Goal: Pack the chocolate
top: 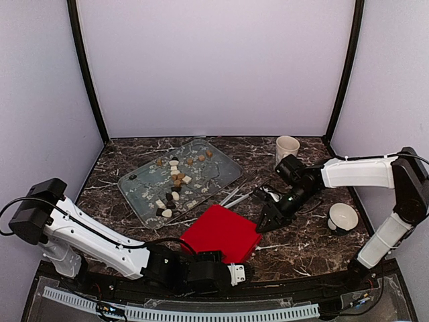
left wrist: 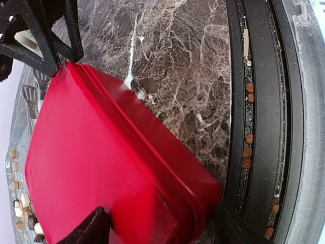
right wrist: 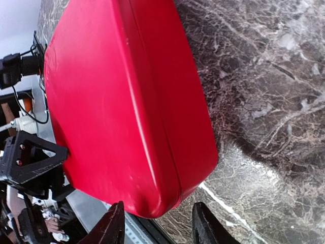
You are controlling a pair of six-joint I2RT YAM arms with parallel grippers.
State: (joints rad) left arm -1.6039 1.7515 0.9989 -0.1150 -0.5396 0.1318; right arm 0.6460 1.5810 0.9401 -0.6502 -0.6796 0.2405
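The chocolate [top: 175, 178], small dark, tan and cream lumps, lies scattered on a clear glass tray [top: 216, 169] at the back left; a few lumps show in the left wrist view [left wrist: 23, 204]. A closed red box [top: 221, 233] lies flat on the marble in the middle. My left gripper [top: 245, 272] is at the box's near corner [left wrist: 203, 193], fingers [left wrist: 94, 227] wide apart on either side of it. My right gripper [top: 265, 221] is open at the box's right corner [right wrist: 167, 198], its fingertips [right wrist: 112, 226] just short of it.
A white mug [top: 287, 148] stands at the back right and a white cup [top: 343, 217] at the right near my right arm. Metal tongs [top: 234, 196] lie between the tray and the box. The black table-edge rail [left wrist: 254, 127] runs close behind the left gripper.
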